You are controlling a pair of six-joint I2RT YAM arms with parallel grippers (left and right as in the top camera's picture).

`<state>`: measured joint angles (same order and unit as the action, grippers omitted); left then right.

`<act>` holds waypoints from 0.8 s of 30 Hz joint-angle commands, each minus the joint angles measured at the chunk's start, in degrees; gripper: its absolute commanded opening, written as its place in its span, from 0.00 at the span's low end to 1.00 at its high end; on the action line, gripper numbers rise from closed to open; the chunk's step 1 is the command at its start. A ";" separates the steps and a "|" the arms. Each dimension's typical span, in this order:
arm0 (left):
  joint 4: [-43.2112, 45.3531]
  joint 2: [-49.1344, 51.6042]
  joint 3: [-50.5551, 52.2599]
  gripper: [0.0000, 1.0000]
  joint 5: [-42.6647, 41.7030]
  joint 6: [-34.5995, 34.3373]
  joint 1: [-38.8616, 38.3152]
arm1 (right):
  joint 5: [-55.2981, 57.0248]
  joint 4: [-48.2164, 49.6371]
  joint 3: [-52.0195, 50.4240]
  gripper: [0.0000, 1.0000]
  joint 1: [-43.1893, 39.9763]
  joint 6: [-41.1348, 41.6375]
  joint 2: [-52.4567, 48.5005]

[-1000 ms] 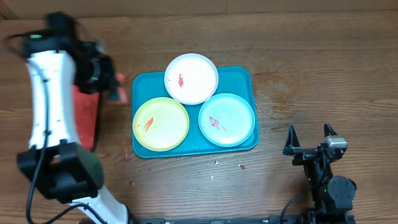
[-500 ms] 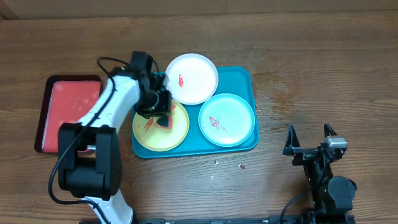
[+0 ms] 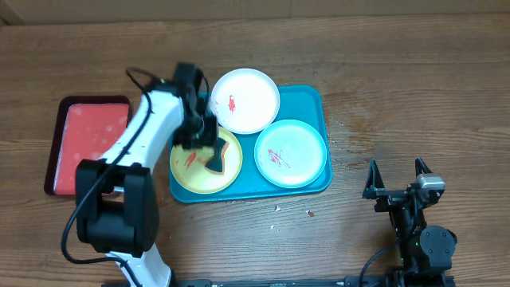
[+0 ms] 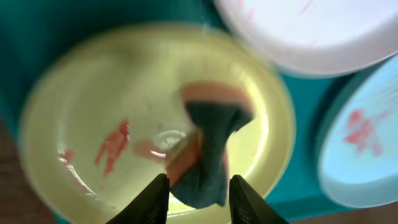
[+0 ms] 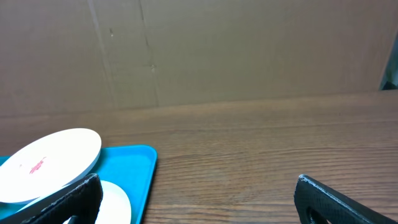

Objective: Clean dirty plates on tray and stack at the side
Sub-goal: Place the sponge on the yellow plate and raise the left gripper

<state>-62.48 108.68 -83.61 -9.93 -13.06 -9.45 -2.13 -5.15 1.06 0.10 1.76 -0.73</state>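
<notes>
While the left gripper [image 4: 199, 183] hangs over the yellow-green plate [image 4: 81, 106] — near-left on the teal tray [image 3: 312, 102] — a sponge [image 4: 211, 118] shows by its jaws; held or loose, cannot tell. White plate [image 3: 245, 100] far, mint plate [image 3: 291, 153] right; right gripper [image 3: 396, 179] spread wide.

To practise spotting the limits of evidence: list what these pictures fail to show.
- Overhead: the yellow-green plate's far edge, under the left gripper.
- Right wrist: the mint plate, cut off by the bottom edge.

Overhead top-down, left wrist close above, right low, all sharing tray [image 3: 312, 100]
</notes>
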 commanded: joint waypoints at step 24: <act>0.81 -4.00 -18.05 1.00 1.55 -1.31 2.14 | -10.80 6.45 -0.59 1.00 0.22 3.50 0.46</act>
<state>-61.71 103.94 -100.99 -8.73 -13.82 -7.49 -5.41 -0.43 1.06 0.10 3.07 -0.73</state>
